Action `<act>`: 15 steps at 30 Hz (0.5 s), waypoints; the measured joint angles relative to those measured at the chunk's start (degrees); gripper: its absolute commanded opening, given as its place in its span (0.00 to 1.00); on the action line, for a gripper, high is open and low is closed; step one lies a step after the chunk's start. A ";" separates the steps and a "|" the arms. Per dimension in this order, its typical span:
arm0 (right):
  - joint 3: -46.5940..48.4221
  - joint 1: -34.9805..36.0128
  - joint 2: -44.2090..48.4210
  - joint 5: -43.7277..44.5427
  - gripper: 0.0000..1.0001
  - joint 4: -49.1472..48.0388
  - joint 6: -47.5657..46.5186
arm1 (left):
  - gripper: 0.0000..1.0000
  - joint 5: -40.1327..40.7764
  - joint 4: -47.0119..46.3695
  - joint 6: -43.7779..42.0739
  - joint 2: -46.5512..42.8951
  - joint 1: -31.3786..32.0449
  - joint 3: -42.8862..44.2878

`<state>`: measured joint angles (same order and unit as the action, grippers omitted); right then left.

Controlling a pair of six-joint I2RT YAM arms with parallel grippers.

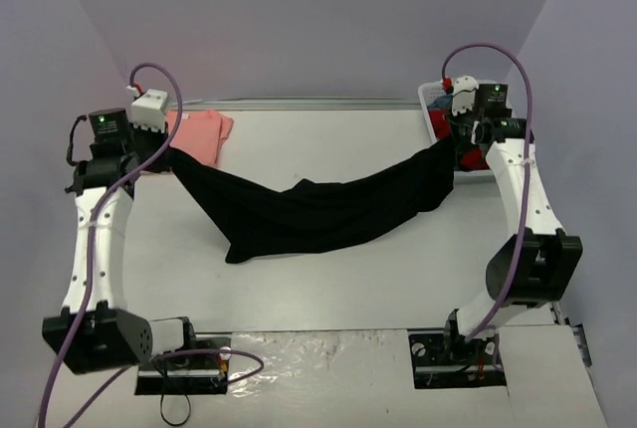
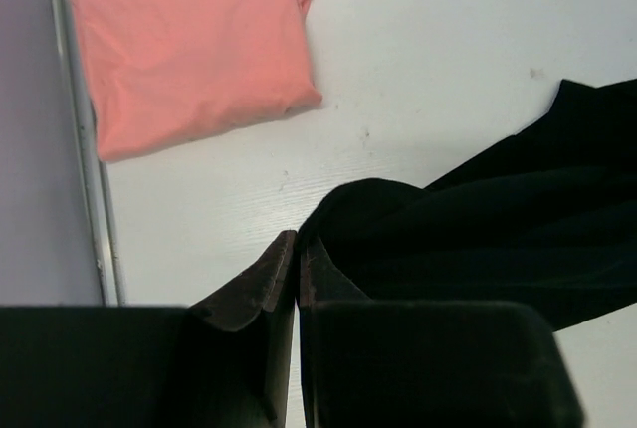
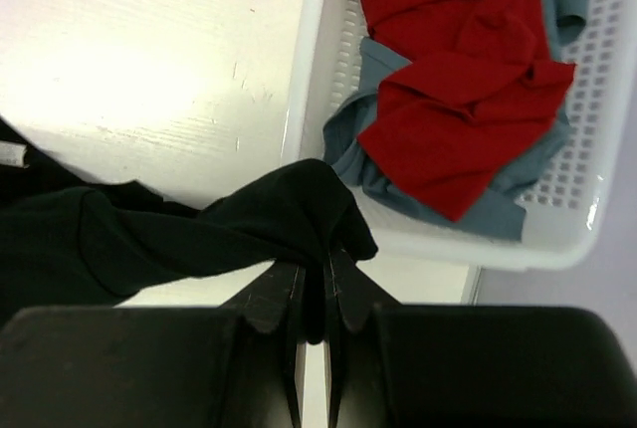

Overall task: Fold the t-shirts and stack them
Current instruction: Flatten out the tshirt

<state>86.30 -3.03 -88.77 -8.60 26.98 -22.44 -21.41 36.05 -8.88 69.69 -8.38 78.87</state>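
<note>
The left end effector (image 2: 297, 249) has its two fingers pressed together on one end of the black t-shirt (image 1: 318, 211). In the wrist view a fold of the cloth is bunched just to its right. The right end effector (image 3: 317, 279) is clamped on the opposite end, with black cloth wrapped over its fingertips. Between the two end effectors the black t-shirt hangs as a sagging band. Both ends are lifted, and the drooping middle reaches the surface (image 1: 328, 294) closer to the arm bases than either end effector.

Just beside the left end effector, on its far inner side in the overhead view, lies the salmon-pink t-shirt (image 2: 189, 50). It is folded into a flat rectangle on the surface and sits apart from the black cloth. One side of it runs near a metal rail (image 2: 85, 149) along the surface's edge, with the wall beyond.

Close beyond the right end effector stands a white perforated basket (image 3: 597, 80). It holds a crumpled red garment (image 3: 458, 70) lying on top of a blue-grey garment (image 3: 478, 211). In the wrist view the black cloth held in the right end effector overlaps the basket's near rim. Whether it touches the rim cannot be told.

A purple cable (image 1: 159, 70) loops above the left wrist, and another arcs over the right arm.
</note>
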 measured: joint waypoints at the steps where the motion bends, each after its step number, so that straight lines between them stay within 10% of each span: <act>1: 1.60 0.00 -2.38 0.00 0.00 0.17 0.02 | 0.03 -0.02 -0.26 0.00 2.38 0.00 0.31; 9: 17.88 0.22 -10.47 0.55 0.00 1.31 0.15 | 0.02 -1.14 -0.11 0.92 15.08 0.00 12.63; 15: 19.58 0.22 -0.90 0.04 0.00 0.83 0.48 | 0.02 -1.49 -0.17 0.28 4.15 -0.72 15.65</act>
<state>105.89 -2.81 -89.67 -8.56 27.81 -21.96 -22.90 35.88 -8.60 73.84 -9.10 94.52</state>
